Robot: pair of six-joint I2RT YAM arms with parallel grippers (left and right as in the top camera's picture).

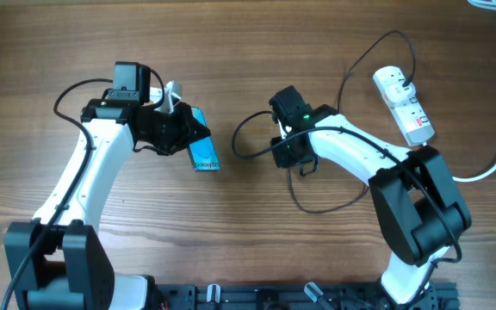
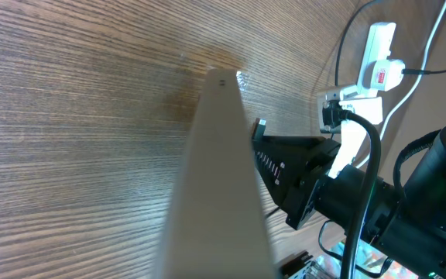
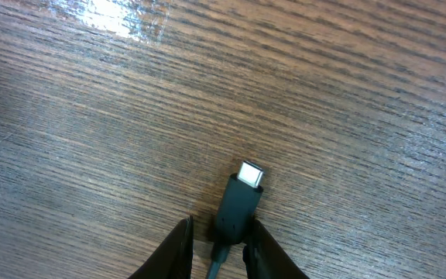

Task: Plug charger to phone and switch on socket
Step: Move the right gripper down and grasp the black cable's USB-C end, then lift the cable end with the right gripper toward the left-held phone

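The phone (image 1: 203, 153), teal screen up, sticks out of my left gripper (image 1: 182, 133), which is shut on it. In the left wrist view its pale edge (image 2: 215, 194) fills the middle and hides the fingers. The charger's black cable (image 1: 317, 207) loops across the table from the white socket (image 1: 405, 105). Its connector (image 3: 238, 198) lies on the wood between the fingers of my right gripper (image 3: 219, 225). The right finger touches the connector and a small gap shows at the left finger. Seen from overhead, the right gripper (image 1: 287, 155) is right of the phone.
The socket (image 2: 378, 62) with red switches lies at the far right, and its thick white lead (image 1: 489, 164) runs off toward the right edge. My right arm (image 2: 409, 201) fills the lower right of the left wrist view. Cable loops (image 1: 241, 138) lie around and right of the right gripper.
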